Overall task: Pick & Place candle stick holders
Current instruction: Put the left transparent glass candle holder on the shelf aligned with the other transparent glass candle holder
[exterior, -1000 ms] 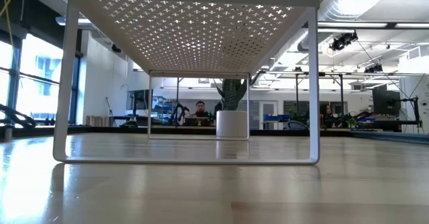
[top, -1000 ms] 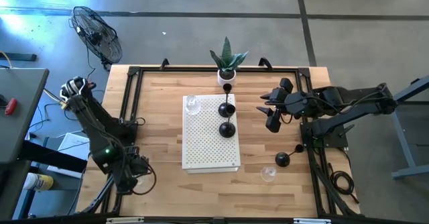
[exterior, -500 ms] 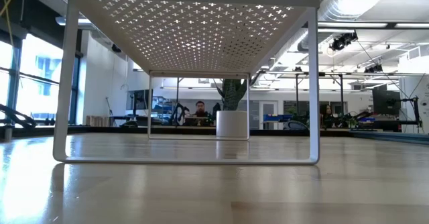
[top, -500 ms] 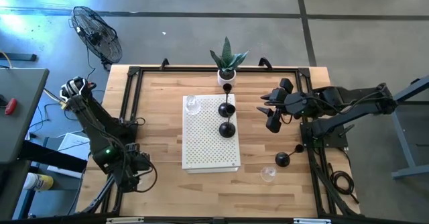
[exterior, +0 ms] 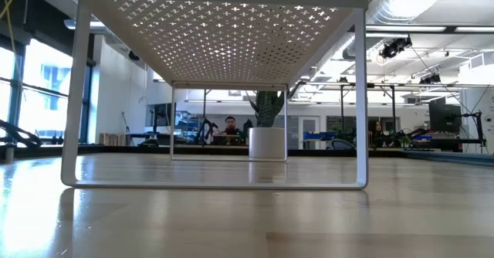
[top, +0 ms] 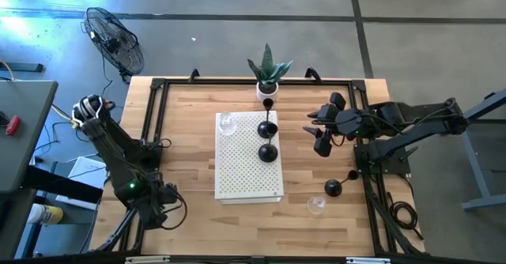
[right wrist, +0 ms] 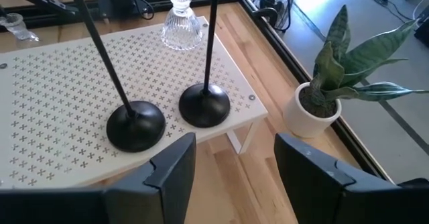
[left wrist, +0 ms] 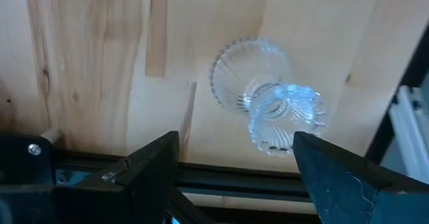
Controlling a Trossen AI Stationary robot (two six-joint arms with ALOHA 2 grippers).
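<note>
My left gripper [top: 162,210] is open at the table's near left corner, pointing down over a clear glass holder [left wrist: 268,106] that stands on the table; in the left wrist view its fingers [left wrist: 155,165] stand apart on either side, short of the glass. My right gripper [top: 322,143] is open and empty, right of the white perforated stand [top: 249,177]. Two black holders [top: 267,128] [top: 268,152] and a glass holder [top: 228,123] stand on the stand. A black holder [top: 334,187] and a glass holder [top: 316,205] stand on the table at near right.
A white pot with a green plant [top: 269,74] stands at the table's far edge, behind the stand. A black frame rail [top: 154,122] runs around the tabletop. Bare wood lies between the stand and the left rail [top: 186,153].
My left arm has shifted slightly toward the table's near edge and right, staying over the glass holder. The holders have not moved.
</note>
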